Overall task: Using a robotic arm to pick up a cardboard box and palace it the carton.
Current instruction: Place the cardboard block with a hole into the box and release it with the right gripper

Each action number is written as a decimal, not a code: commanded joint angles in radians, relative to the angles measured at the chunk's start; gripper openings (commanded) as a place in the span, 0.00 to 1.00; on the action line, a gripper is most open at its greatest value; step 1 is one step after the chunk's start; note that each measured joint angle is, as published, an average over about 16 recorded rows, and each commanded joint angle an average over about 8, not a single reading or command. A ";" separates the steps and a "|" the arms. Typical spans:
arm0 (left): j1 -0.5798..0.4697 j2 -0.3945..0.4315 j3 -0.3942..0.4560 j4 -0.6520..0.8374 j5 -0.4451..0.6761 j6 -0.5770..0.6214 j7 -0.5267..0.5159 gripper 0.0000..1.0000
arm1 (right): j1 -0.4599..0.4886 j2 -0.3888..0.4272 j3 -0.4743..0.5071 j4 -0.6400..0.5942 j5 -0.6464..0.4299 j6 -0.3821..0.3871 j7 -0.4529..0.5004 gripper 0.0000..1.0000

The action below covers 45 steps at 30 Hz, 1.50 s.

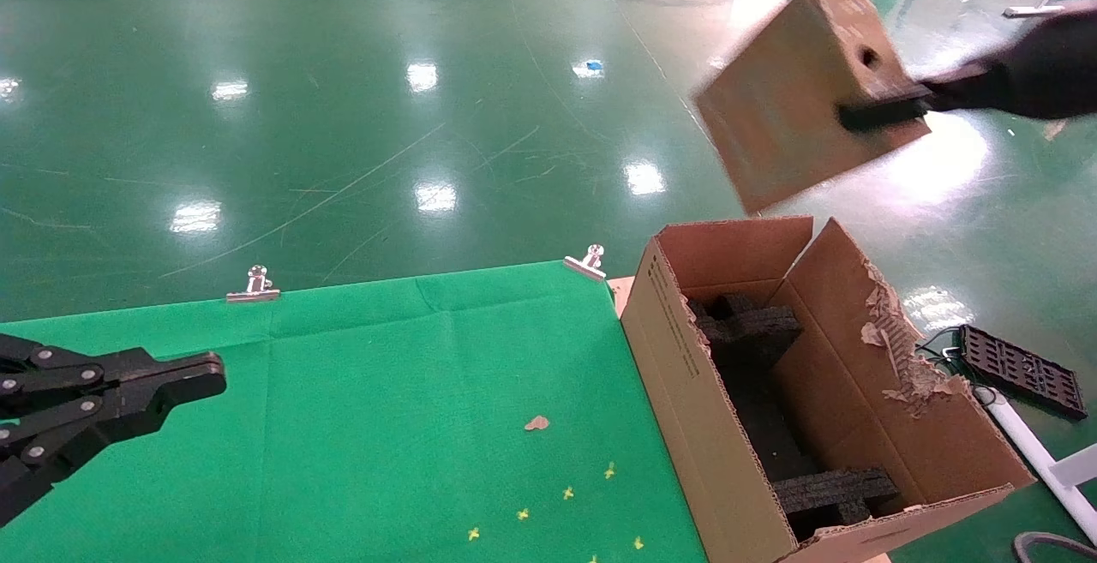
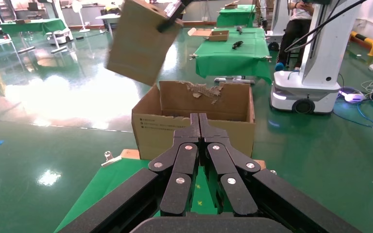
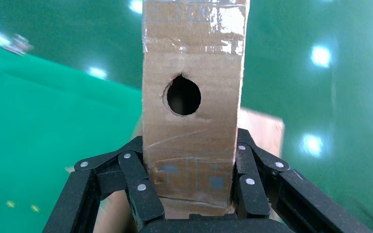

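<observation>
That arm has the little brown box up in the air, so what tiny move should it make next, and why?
Probably swing it nearer and lower. The right gripper is shut on the cardboard box, which hangs tilted over the floor, beyond the carton. The carton's top is open, with black foam inserts inside, so the box likely needs centring above the opening first. The left gripper is shut over the green cloth.

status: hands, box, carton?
Right hand shut on cardboard box, tilted in the air beyond the carton. Left hand shut, parked over green cloth.
</observation>
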 commanded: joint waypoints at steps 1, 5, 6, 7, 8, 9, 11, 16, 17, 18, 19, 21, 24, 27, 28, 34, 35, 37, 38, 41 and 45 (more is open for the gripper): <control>0.000 0.000 0.000 0.000 0.000 0.000 0.000 0.44 | 0.019 0.012 -0.009 -0.049 -0.034 -0.023 -0.015 0.00; 0.000 0.000 0.000 0.000 0.000 0.000 0.000 0.94 | -0.007 0.018 -0.038 -0.123 -0.064 -0.061 -0.017 0.00; 0.000 0.000 0.000 0.000 0.000 0.000 0.000 1.00 | -0.016 0.017 -0.045 -0.141 -0.066 -0.069 -0.015 0.00; 0.000 0.000 0.000 0.000 0.000 0.000 0.000 1.00 | -0.027 0.016 -0.050 -0.159 -0.067 -0.076 -0.012 0.00; 0.000 0.000 0.001 0.000 0.000 0.000 0.000 1.00 | -0.039 0.014 -0.055 -0.177 -0.067 -0.081 -0.009 0.00; 0.000 0.000 0.001 0.000 0.000 0.000 0.000 1.00 | -0.052 0.011 -0.061 -0.194 -0.067 -0.085 -0.006 0.00; 0.000 0.000 0.001 0.000 -0.001 0.000 0.000 1.00 | -0.078 0.003 -0.070 -0.229 -0.065 -0.089 0.000 0.00; 0.000 0.000 0.001 0.000 -0.001 0.000 0.001 1.00 | -0.147 -0.028 -0.094 -0.314 -0.068 -0.091 0.008 0.00; 0.000 0.000 0.001 0.000 -0.001 0.000 0.001 1.00 | -0.160 -0.034 -0.098 -0.332 -0.069 -0.090 0.009 0.00; 0.000 0.000 0.001 0.000 -0.001 -0.001 0.001 1.00 | -0.172 -0.041 -0.102 -0.348 -0.070 -0.089 0.009 0.00; 0.000 -0.001 0.001 0.000 -0.001 -0.001 0.001 1.00 | -0.184 -0.048 -0.106 -0.365 -0.072 -0.086 0.008 0.00; 0.000 -0.001 0.001 0.000 -0.001 -0.001 0.001 1.00 | -0.204 -0.059 -0.112 -0.395 -0.075 -0.076 0.006 0.00; 0.000 -0.001 0.002 0.000 -0.001 -0.001 0.001 1.00 | -0.231 -0.074 -0.118 -0.433 -0.080 -0.056 -0.002 0.00; 0.000 -0.001 0.002 0.000 -0.001 -0.001 0.001 1.00 | -0.254 -0.085 -0.119 -0.463 -0.078 -0.035 -0.013 0.00; 0.000 -0.001 0.002 0.000 -0.001 -0.001 0.001 1.00 | -0.263 -0.089 -0.119 -0.471 -0.077 -0.028 -0.017 0.00; 0.000 -0.001 0.002 0.000 -0.001 -0.001 0.001 1.00 | -0.338 -0.124 -0.116 -0.515 -0.056 0.011 -0.026 0.00; 0.000 -0.001 0.002 0.000 -0.002 -0.001 0.001 1.00 | -0.353 -0.131 -0.115 -0.522 -0.053 0.019 -0.026 0.00; -0.001 -0.001 0.002 0.000 -0.002 -0.001 0.001 1.00 | -0.382 -0.146 -0.115 -0.536 -0.048 0.035 -0.025 0.00; -0.001 -0.001 0.002 0.000 -0.002 -0.001 0.001 1.00 | -0.395 -0.153 -0.115 -0.542 -0.045 0.044 -0.025 0.00; -0.001 -0.001 0.003 0.000 -0.002 -0.001 0.001 1.00 | -0.442 -0.174 -0.112 -0.560 -0.034 0.075 -0.028 0.00; -0.001 -0.001 0.003 0.000 -0.002 -0.001 0.001 1.00 | -0.514 -0.203 -0.106 -0.578 -0.017 0.124 -0.035 0.00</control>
